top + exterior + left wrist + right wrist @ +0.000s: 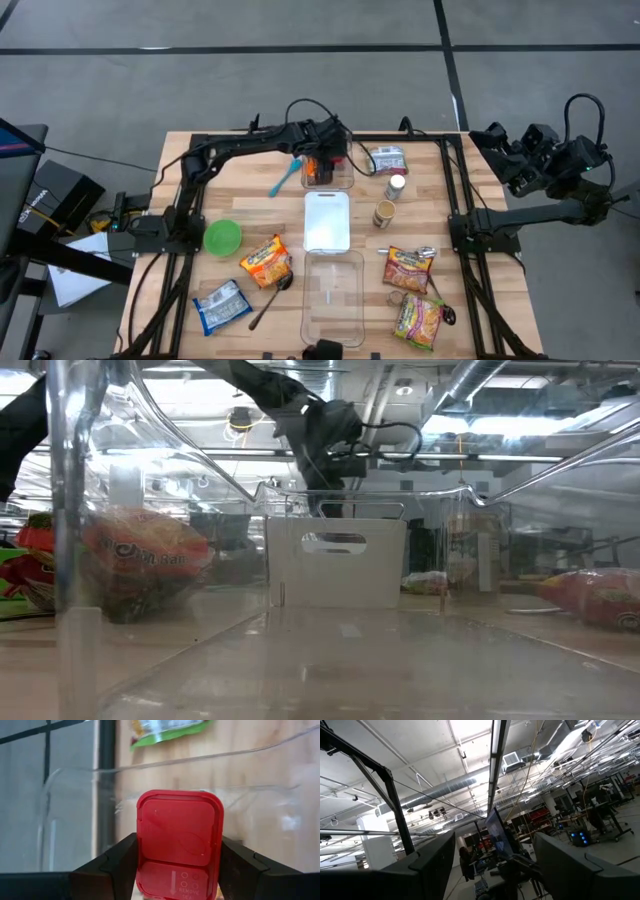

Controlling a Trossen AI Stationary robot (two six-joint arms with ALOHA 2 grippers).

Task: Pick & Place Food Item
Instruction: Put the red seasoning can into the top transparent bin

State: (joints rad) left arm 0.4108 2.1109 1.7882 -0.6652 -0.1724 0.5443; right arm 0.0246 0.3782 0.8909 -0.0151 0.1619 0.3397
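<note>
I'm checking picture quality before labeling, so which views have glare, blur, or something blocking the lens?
Low view: the clear container sits right at the lens, so its walls smear and distort the scene. Left wrist view: the red-lidded item is sharp, the tub wall behind hazy. Right wrist view: bright ceiling lights, dark silhouetted fingers. High view: even, clear.

Faintly embossed "REMOVE" near the lower edge of the red lid (179,840), under an arrow and small circles; remaining letters there too blurred to read; print on the food packets illegible
</note>
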